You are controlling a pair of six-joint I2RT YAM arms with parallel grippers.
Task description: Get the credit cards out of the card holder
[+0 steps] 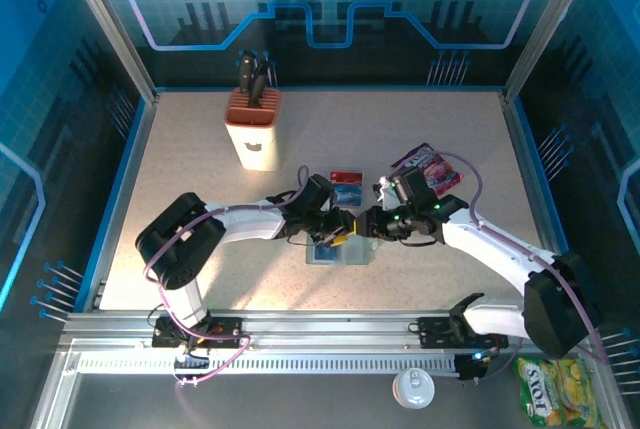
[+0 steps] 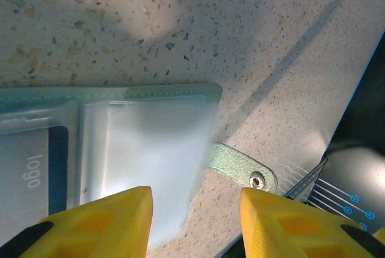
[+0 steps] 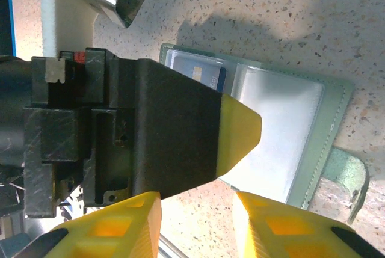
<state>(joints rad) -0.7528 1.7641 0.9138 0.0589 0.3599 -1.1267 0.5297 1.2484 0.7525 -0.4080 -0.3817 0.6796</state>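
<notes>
Speckled counter (image 1: 180,179), blue-lit enclosure. Left tool (image 2: 195,222) — fingers spread, empty, over the clear sleeve of the card holder (image 2: 150,138). Right tool (image 3: 197,225) — spread, empty, at the holder's near edge. Holder lies open, mid-counter; one credit card (image 3: 207,76) inside, a loose card (image 1: 346,187) just behind.

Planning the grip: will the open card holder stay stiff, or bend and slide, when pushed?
Probably floppy: the card holder is thin, with soft-looking clear sleeves. It likely slides easily, lying flat on the smooth table. Its snap tab may flap loosely.
</notes>
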